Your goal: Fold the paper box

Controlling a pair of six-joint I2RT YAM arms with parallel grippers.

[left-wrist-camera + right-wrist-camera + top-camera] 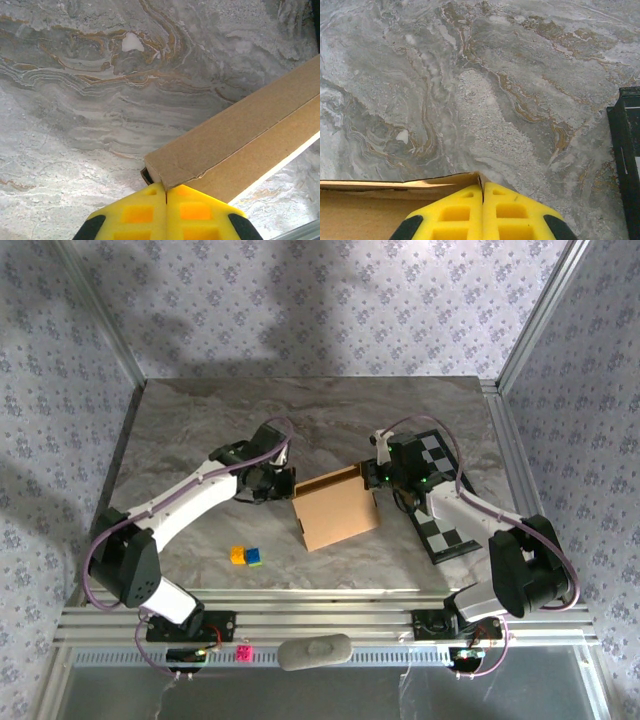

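While wrists see paper box (pixel 235 145), overhead adds blocks (pixel 246 556).

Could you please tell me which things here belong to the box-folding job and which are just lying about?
For the job: paper box; left gripper and right gripper, both shut, tips at its corners.
Lying about: checkerboard; small coloured blocks.

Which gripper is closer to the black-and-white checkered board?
The right. The right gripper is at the far right corner of the cardboard box, just beside the checkered board. The left gripper is at the box's far left corner, with the box between it and the board.
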